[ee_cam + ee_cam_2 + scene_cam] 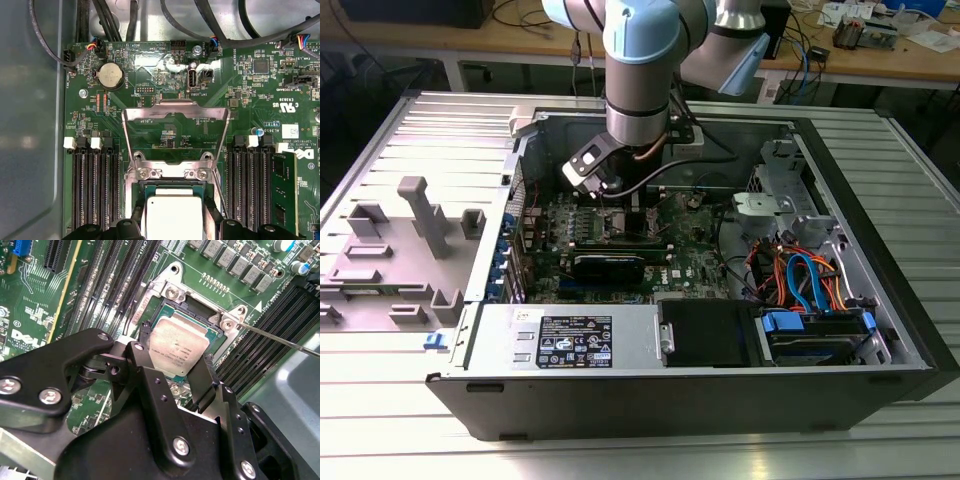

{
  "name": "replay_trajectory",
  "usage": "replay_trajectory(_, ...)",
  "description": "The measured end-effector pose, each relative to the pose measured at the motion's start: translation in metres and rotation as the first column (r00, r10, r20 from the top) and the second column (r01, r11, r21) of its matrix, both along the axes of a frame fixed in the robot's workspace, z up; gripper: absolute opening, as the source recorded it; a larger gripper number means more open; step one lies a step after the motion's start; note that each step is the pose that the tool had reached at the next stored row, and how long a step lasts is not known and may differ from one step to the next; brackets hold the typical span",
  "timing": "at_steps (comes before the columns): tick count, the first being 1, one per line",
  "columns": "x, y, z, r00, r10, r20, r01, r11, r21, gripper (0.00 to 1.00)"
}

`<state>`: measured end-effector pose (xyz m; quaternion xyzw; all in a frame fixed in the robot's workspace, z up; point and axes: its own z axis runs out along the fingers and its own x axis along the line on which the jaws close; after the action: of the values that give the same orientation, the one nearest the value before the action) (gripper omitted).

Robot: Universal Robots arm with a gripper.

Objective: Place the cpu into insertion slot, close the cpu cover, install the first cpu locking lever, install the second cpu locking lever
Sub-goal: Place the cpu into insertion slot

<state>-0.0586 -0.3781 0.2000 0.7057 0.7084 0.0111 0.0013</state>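
1. From where I stand, the pale blue and grey robot arm [640, 50] reaches down into the open black computer case [720, 395], which lies on the ribbed metal bench [620, 455].
2. In the second wrist view the black two-fingered gripper [176, 348] looks clamped on the cpu [182, 342], a small flat square chip with a dull silver-grey top. One finger rests against each of two opposite edges.
3. The cpu sits within the insertion slot [198, 304], the square socket with dark walls and a silvery rim on the green motherboard [250, 100]. It looks level, though I can't tell if it is fully down.
4. In the first wrist view the cpu cover [142, 114], a thin silvery frame plate with a cut-out middle, stands tipped up off the socket. A thin silvery lever rod [280, 340] is swung out to one side, so nothing hangs over the chip.
5. The step in hand, I'd say, is seating the chip. To do it well, keep it flat with its corners square to the socket walls, and let it go straight down without force. Any sideways drag or tilt risks the contacts beneath.
6. The long black memory slots [95, 190] run close on both sides, so there is little room to spare.
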Motion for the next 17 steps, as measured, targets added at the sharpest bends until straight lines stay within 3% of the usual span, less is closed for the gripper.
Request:
replay_trajectory(12, 0.0001, 0.0000, -0.0001, 1.0000, 0.000, 0.0001, 0.000, 1.0000, 0.0000, 0.54)
replay_trajectory(17, 0.0001, 0.0000, -0.0001, 1.0000, 0.000, 0.0001, 0.000, 1.0000, -0.0003, 0.62)
